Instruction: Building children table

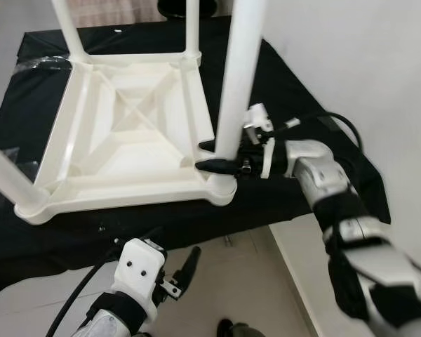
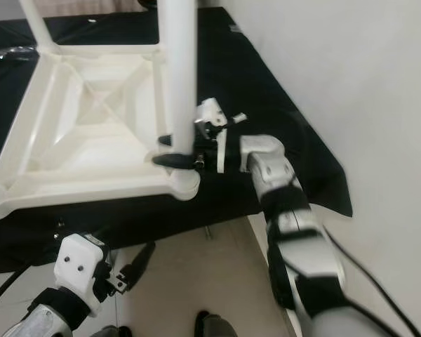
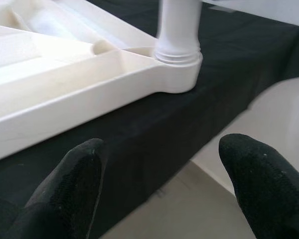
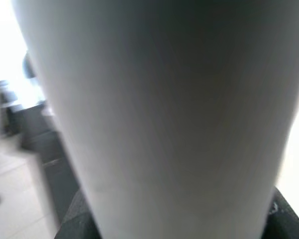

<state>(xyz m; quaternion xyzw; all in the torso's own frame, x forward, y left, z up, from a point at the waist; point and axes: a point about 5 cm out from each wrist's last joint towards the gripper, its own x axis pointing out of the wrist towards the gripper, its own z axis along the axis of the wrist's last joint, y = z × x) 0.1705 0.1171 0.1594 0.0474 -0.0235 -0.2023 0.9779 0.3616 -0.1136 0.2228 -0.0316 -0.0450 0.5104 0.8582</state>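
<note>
Right gripper (image 1: 212, 156) clamps near-right table leg (image 1: 240, 77) just above upturned tabletop (image 1: 126, 126); left gripper (image 3: 159, 174) spread wide, empty, near side.

The right arm reaches in from the lower right of the frame, forearm level, its right gripper (image 1: 209, 156) with jaws closed around a white round plastic leg (image 1: 237, 84). The left gripper (image 1: 186, 270) hangs low at the bottom left, jaws spread apart.

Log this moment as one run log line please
stage: leg fitting | right gripper: shut on table leg near corner socket | left gripper: open, idle | tabletop: upside down on black cloth
</note>
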